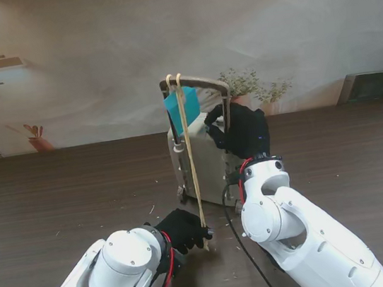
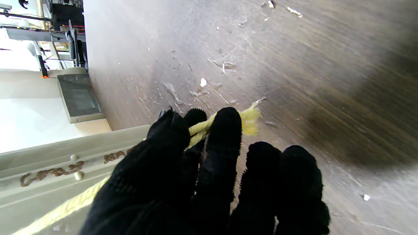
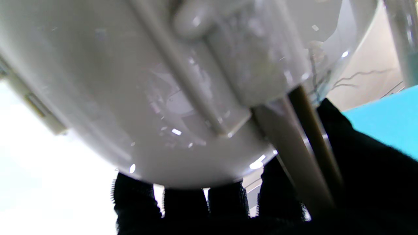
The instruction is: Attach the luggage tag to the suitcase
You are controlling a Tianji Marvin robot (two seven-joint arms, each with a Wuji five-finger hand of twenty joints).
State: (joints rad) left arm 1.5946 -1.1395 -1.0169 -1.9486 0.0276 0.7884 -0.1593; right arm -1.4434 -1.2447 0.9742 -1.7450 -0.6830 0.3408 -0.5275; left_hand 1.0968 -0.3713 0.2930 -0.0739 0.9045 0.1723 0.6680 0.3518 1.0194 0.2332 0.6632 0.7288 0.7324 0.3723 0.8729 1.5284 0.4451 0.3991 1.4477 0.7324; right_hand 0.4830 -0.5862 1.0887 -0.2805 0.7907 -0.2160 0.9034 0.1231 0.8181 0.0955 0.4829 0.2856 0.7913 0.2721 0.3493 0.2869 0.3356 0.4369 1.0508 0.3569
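We're mid-threading: left hand (image 1: 184,230) pinches the cord (image 1: 192,165) looped over the handle (image 1: 197,83), right hand (image 1: 241,131) grips the suitcase (image 1: 205,161); next, likely let go of the cord.

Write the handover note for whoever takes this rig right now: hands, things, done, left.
Left hand: shut on the yellow cord, pinching its frayed end near the table, nearer to me than the suitcase.
Right hand: shut on the suitcase, gripping its top right side beside the handle post, steadying it upright.
Teal tag: hangs high at the pull handle; the cord is draped over the handle bar and both strands run down to the left hand.
Done: cord looped over the handle.
Left: let go of the cord; no knot is visible. Then release the suitcase.
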